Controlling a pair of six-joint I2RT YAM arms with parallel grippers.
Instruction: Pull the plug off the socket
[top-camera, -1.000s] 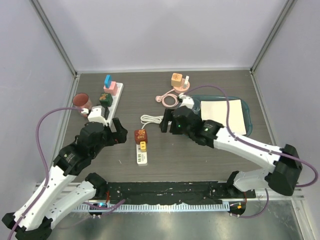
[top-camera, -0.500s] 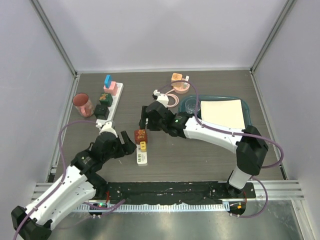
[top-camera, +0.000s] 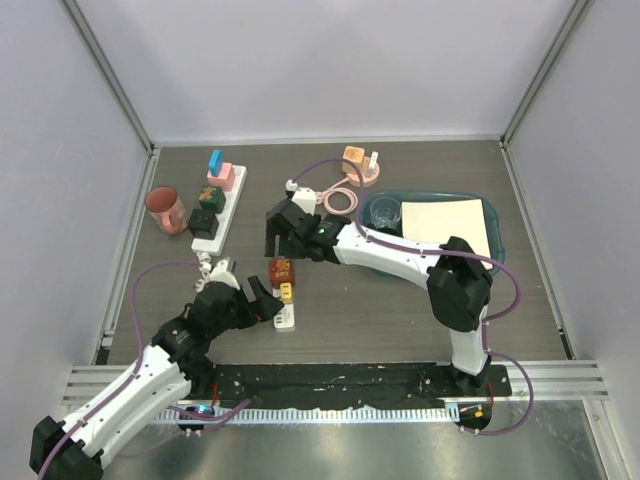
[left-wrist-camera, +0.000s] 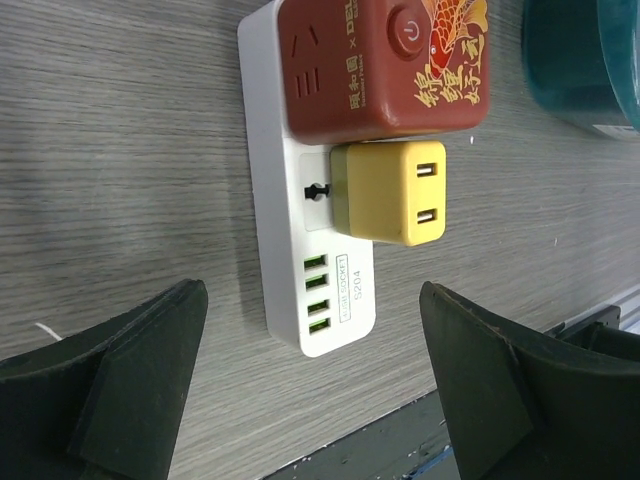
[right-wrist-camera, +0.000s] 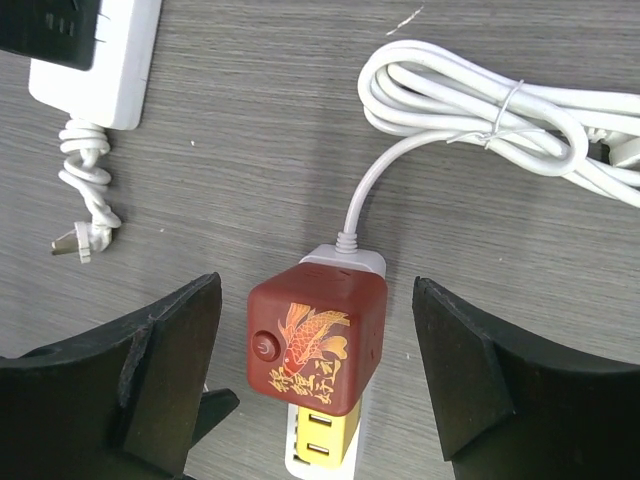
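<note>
A white socket strip (top-camera: 285, 317) lies mid-table with a red cube plug (top-camera: 281, 271) bearing a gold fish and a yellow plug (top-camera: 286, 292) stuck in it. My right gripper (top-camera: 282, 250) hovers open above the strip's cabled end. In the right wrist view its fingers straddle the red cube plug (right-wrist-camera: 318, 340), apart from it, with the yellow plug (right-wrist-camera: 325, 432) below. My left gripper (top-camera: 268, 303) is open at the strip's near end. The left wrist view shows the socket strip (left-wrist-camera: 300, 260), the yellow plug (left-wrist-camera: 395, 190) and the red cube plug (left-wrist-camera: 385, 65) between its spread fingers, untouched.
The strip's coiled white cable (right-wrist-camera: 480, 110) lies behind it. A second strip (top-camera: 220, 200) with coloured plugs and a red cup (top-camera: 165, 208) stand at the left. A teal tray (top-camera: 497, 238), a glass (top-camera: 383, 212) and a pink cable (top-camera: 340, 200) sit at the right. A black rail (top-camera: 330, 385) borders the near edge.
My right gripper has swung left from beside the tray to above the red cube plug. My left gripper has come down and right to the strip's near end.
</note>
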